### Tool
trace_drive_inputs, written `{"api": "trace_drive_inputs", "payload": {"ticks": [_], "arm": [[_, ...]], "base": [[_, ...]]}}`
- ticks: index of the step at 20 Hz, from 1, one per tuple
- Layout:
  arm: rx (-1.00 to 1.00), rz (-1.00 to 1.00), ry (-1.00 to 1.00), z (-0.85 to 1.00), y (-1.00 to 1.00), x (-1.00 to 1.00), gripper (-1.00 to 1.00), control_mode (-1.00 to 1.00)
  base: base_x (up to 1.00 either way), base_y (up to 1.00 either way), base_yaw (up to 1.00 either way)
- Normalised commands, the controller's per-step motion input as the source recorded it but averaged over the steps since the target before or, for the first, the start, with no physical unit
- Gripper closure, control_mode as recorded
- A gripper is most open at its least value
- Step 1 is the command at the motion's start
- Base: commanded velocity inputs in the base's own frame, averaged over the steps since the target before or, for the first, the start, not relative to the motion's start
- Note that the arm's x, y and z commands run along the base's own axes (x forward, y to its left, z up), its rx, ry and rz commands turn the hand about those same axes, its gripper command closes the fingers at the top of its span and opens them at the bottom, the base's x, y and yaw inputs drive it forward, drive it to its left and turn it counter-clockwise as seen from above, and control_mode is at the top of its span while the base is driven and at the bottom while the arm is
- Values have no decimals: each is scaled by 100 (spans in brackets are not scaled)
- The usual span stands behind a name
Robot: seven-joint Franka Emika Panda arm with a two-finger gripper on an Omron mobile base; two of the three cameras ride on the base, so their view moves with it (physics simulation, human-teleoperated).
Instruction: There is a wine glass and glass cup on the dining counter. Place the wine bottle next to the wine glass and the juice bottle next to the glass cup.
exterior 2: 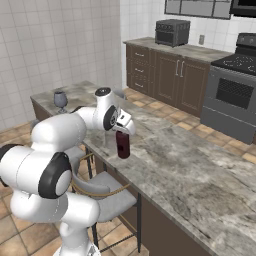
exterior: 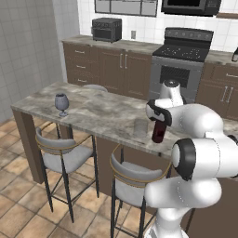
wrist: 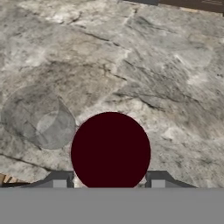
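Note:
My gripper (exterior: 159,122) (exterior 2: 121,131) (wrist: 109,181) is shut on the top of the dark red juice bottle (exterior: 158,133) (exterior 2: 123,145) (wrist: 110,151), which it holds upright at the near edge of the dining counter (exterior: 102,111) (exterior 2: 190,165). I cannot tell whether the bottle's base touches the stone. The glass cup (exterior: 140,128) (wrist: 39,116) stands just left of the bottle, apart from it. The wine glass (exterior: 61,103) (exterior 2: 60,100) stands far off at the counter's left end. The wine bottle is out of view.
Two grey stools (exterior: 58,151) (exterior: 135,179) are tucked under the counter's near side. Behind the counter are brown cabinets (exterior: 111,65), a toaster oven (exterior: 107,29) and a stove (exterior: 179,60). Open marbled stone stretches between the cup and the wine glass.

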Motion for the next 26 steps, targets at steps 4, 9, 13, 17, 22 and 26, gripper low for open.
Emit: {"api": "trace_drive_inputs", "payload": {"ticks": [4,9,13,17,22,26], "arm": [[0,0,0,-15,0,-2,-100,-100],[0,0,0,-3,0,0,-100,-100],[0,0,0,1,0,0,-100,-100],[0,0,0,7,1,-1,-100,-100],[0,0,0,14,0,-11,-100,-100],[0,0,0,18,0,-26,-100,-100]], "base": [[0,0,0],[0,0,0],[0,0,0],[0,0,0],[0,0,0],[0,0,0]]}}
